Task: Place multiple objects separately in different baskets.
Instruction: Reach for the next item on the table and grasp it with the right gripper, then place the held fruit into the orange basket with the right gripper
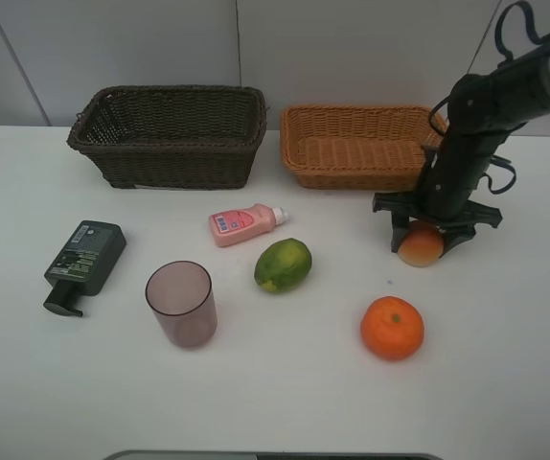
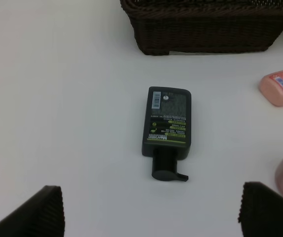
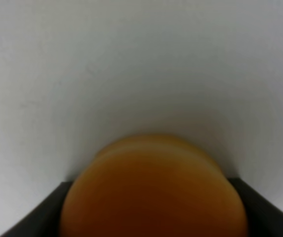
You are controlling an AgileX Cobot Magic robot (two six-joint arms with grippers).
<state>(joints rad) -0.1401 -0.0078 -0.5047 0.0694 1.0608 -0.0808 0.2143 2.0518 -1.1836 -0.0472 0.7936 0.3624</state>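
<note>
Risk: I see the right gripper (image 1: 422,238) clamped on the round peach (image 1: 421,249); it may squirt out when lifted. My left gripper (image 2: 151,212) gapes empty.

two baskets (image 1: 170,165), six objects (image 1: 391,327)

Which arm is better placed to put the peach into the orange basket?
The right. Its pincer is closed on the peach, near the orange basket; the left pincer is open, facing the green bottle.
</note>
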